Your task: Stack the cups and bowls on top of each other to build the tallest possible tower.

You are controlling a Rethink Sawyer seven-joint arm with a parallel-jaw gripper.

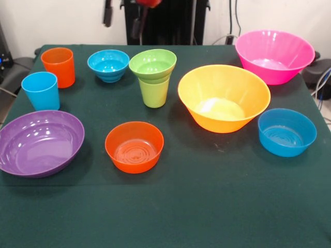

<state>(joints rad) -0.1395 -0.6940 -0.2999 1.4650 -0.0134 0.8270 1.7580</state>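
Observation:
The tower is a lime green cup [154,92] standing upright mid-table with a small green bowl [152,64] seated on its rim. The orange cup [58,66] and the light blue cup [41,90] stand at the left. A small blue bowl [108,65] sits to the right of them. The purple bowl [39,142], medium orange bowl [134,146], yellow-orange bowl [223,97], medium blue bowl [287,132] and pink bowl [274,55] lie spread over the table. My gripper [123,20] shows only as dark tips at the top edge, well above and behind the tower, holding nothing that I can see.
The table [207,206] is covered by a dark green cloth. The robot's black pedestal [165,23] stands at the far side, with cables at the back right.

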